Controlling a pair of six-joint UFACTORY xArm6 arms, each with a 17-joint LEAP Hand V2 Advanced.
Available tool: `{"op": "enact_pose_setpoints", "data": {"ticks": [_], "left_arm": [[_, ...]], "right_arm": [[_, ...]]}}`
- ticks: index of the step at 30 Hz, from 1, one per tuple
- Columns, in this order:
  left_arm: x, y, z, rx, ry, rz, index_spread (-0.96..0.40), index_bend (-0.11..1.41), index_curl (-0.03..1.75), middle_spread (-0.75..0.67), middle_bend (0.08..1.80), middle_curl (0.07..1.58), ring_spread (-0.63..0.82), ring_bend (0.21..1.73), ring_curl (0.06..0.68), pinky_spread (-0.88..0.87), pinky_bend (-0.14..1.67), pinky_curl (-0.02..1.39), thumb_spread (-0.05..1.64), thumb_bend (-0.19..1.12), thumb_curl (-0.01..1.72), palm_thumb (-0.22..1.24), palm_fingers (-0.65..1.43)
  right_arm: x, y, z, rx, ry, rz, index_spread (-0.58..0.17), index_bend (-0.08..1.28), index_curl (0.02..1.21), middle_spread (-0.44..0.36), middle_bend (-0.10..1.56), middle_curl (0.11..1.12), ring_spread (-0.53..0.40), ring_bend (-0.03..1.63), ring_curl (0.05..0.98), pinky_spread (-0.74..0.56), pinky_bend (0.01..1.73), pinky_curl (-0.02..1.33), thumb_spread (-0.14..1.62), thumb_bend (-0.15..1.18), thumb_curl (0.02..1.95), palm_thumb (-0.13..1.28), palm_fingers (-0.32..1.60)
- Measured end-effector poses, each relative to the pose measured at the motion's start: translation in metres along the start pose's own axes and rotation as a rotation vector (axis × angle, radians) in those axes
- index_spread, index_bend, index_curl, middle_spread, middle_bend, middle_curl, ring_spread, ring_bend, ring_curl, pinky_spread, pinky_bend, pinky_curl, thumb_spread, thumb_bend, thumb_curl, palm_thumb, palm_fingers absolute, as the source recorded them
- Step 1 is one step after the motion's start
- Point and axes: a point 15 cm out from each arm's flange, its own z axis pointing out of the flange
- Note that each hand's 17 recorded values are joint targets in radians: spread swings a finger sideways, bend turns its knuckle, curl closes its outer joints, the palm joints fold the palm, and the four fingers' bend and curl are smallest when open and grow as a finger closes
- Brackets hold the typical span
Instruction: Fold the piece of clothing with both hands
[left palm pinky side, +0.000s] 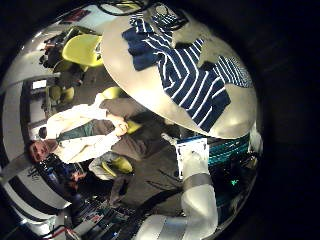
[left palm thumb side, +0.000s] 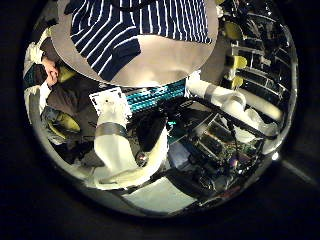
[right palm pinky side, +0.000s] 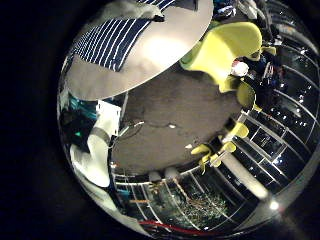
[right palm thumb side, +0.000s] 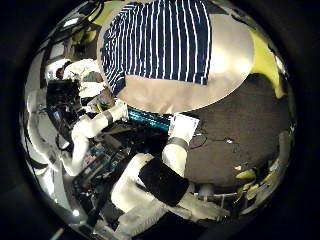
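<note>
Here a navy-and-white striped shirt lies spread on a round, pale table, seen from every palm camera. In the left little finger side palm view its sleeves reach outward, flat on the tabletop. Neither hand's fingers appear anywhere, so I cannot tell whether either hand is released or clenched.
</note>
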Motion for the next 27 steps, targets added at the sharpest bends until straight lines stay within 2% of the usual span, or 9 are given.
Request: {"op": "enact_pose_setpoints", "data": {"ticks": [4, 12, 19, 23, 24, 26, 27], "left_arm": [[0.001, -0.008, 0.02, 0.018, -0.05, 0.021, 0.03, 0.15, 0.32, 0.21, 0.21, 0.38, 0.23, 0.78, 0.204, 0.21, 0.57, 0.33, 0.96, -0.03, 0.29, 0.19, 0.12], [0.007, -0.028, 0.053, 0.072, -0.081, 0.06, 0.04, 0.14, 0.3, 0.22, 0.22, 0.38, 0.26, 0.79, 0.207, 0.25, 0.58, 0.33, 0.94, -0.03, 0.3, 0.19, 0.12], [0.016, -0.031, 0.077, 0.036, -0.092, 0.066, 0.06, 0.17, 0.3, 0.15, 0.36, 0.43, 0.19, 0.8, 0.205, 0.22, 0.54, 0.31, 0.92, -0.03, 0.31, 0.21, 0.23], [0.017, -0.032, 0.092, 0.013, -0.115, 0.069, 0.04, 0.17, 0.31, 0.03, 0.52, 0.5, 0.05, 0.81, 0.206, 0.13, 0.53, 0.31, 0.92, -0.01, 0.32, 0.29, 0.36], [0.017, -0.033, 0.095, 0.015, -0.126, 0.07, 0.03, 0.16, 0.31, 0.01, 0.6, 0.54, -0.01, 0.84, 0.218, 0.05, 0.57, 0.32, 0.94, 0.01, 0.33, 0.35, 0.46], [0.017, -0.036, 0.098, 0.02, -0.146, 0.071, 0.0, 0.15, 0.31, -0.04, 0.64, 0.58, -0.12, 0.94, 0.243, -0.1, 0.68, 0.33, 0.95, 0.03, 0.35, 0.43, 0.56], [0.015, -0.037, 0.099, 0.016, -0.153, 0.068, -0.02, 0.15, 0.31, -0.06, 0.68, 0.61, -0.18, 1.03, 0.282, -0.17, 0.74, 0.36, 0.96, 0.03, 0.35, 0.46, 0.63]], "right_arm": [[-0.004, 0.0, 0.001, -0.007, 0.001, 0.009, -0.34, 0.16, 0.27, -0.002, 0.3, 0.37, 0.101, 0.67, 0.229, 0.37, 0.69, 0.18, 1.26, -0.01, 0.23, 0.31, 0.17], [-0.017, 0.003, -0.004, -0.013, 0.01, 0.024, -0.339, 0.15, 0.27, -0.003, 0.3, 0.37, 0.089, 0.68, 0.232, 0.36, 0.68, 0.19, 1.28, -0.01, 0.23, 0.33, 0.18], [-0.024, 0.002, -0.003, -0.025, 0.007, 0.036, -0.338, 0.15, 0.27, -0.003, 0.31, 0.37, 0.085, 0.68, 0.235, 0.35, 0.68, 0.19, 1.28, -0.01, 0.23, 0.33, 0.18], [-0.033, -0.002, -0.004, -0.024, 0.002, 0.024, -0.334, 0.16, 0.27, -0.003, 0.31, 0.37, 0.085, 0.68, 0.235, 0.35, 0.67, 0.19, 1.28, -0.01, 0.23, 0.34, 0.19], [-0.033, -0.002, -0.003, -0.025, 0.001, 0.024, -0.334, 0.16, 0.28, -0.003, 0.31, 0.37, 0.085, 0.68, 0.235, 0.35, 0.67, 0.19, 1.28, -0.01, 0.23, 0.34, 0.19], [-0.034, -0.002, -0.002, -0.029, 0.0, 0.024, -0.333, 0.16, 0.28, -0.003, 0.31, 0.37, 0.084, 0.68, 0.235, 0.35, 0.67, 0.19, 1.28, -0.01, 0.23, 0.34, 0.19], [-0.034, -0.002, -0.002, -0.03, 0.0, 0.027, -0.333, 0.16, 0.28, -0.003, 0.31, 0.37, 0.084, 0.68, 0.235, 0.35, 0.67, 0.19, 1.28, -0.01, 0.23, 0.34, 0.19]]}}
